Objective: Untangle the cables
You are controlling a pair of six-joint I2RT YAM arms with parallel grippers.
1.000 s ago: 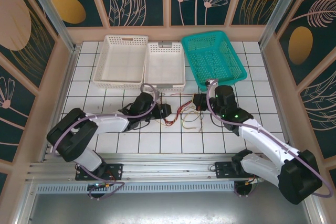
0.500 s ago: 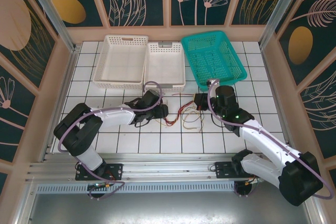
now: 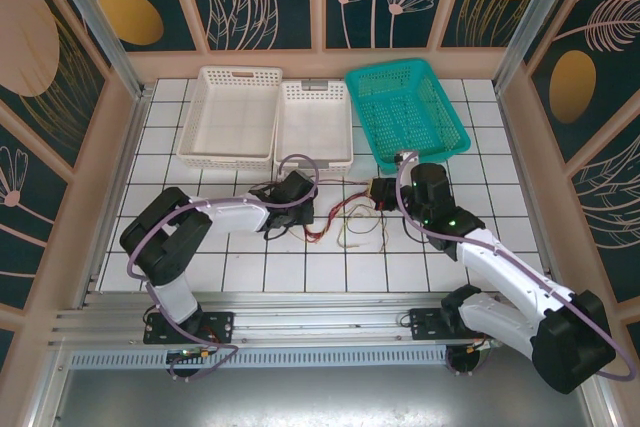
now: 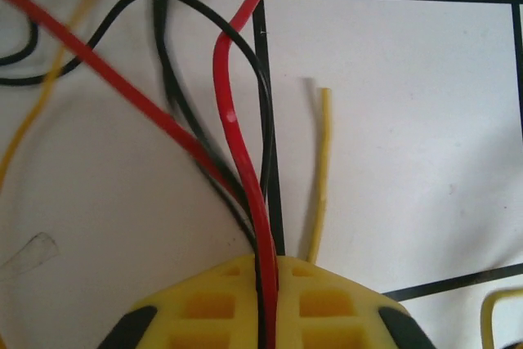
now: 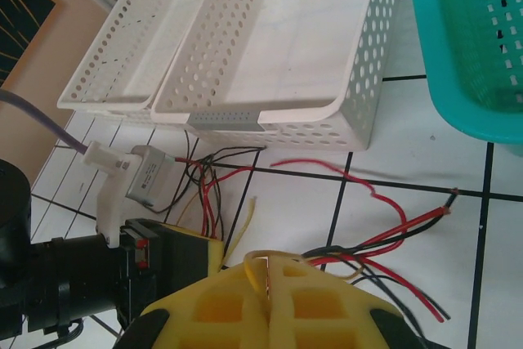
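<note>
Mid-table [image 3: 330, 269], just near of the white baskets [image 3: 225, 159] and teal basket [image 3: 432, 147], the cables [image 3: 343, 217] lie snarled. The left gripper [image 4: 268, 308] pinches red and black strands and the right gripper [image 5: 265, 279] a yellow one, apparently to draw them apart.

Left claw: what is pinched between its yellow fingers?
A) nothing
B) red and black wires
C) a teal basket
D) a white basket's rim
B: in the left wrist view a red wire and a black wire run down into the closed seam of the left claw.
</note>
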